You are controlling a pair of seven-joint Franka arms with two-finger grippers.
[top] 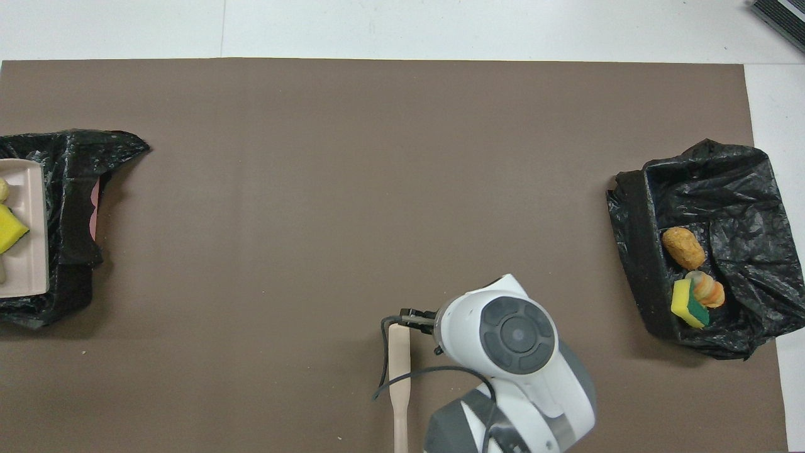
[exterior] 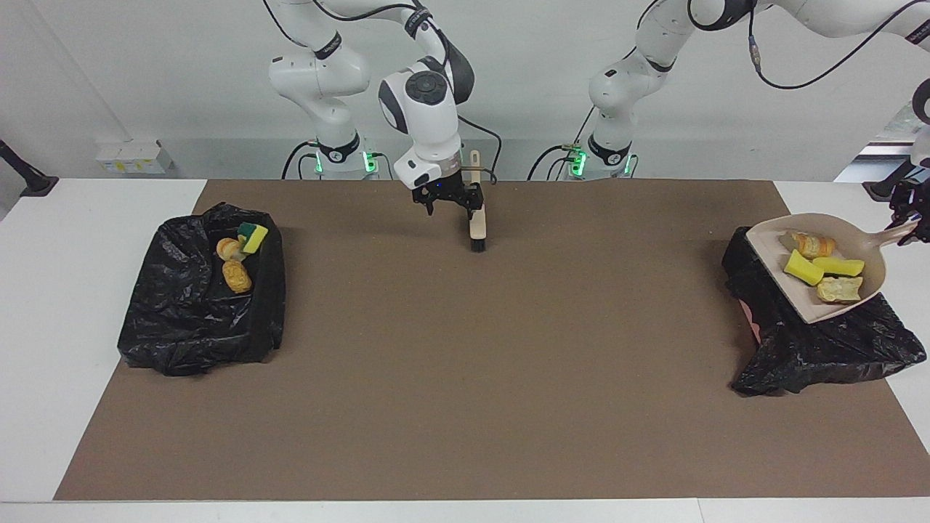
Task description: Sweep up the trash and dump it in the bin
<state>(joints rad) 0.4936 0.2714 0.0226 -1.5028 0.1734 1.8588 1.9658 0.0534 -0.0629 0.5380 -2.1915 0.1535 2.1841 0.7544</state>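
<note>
The left gripper has its fingers pressed on the handle of the dustpan, at the left arm's end of the desk. It holds the pan up over the black bin there. Four pieces of trash lie in the pan: two yellow sponges and two bread-like lumps. The pan's open lip points toward the desk middle and hangs lower than the handle, so I judge that a steeper tilt lets the pieces slide down into this bin.

The right gripper has its fingers spread and empty, just beside the brush, which lies on the desk with its handle toward the robots. Three more pieces lie in the second bin, at the right arm's end.
</note>
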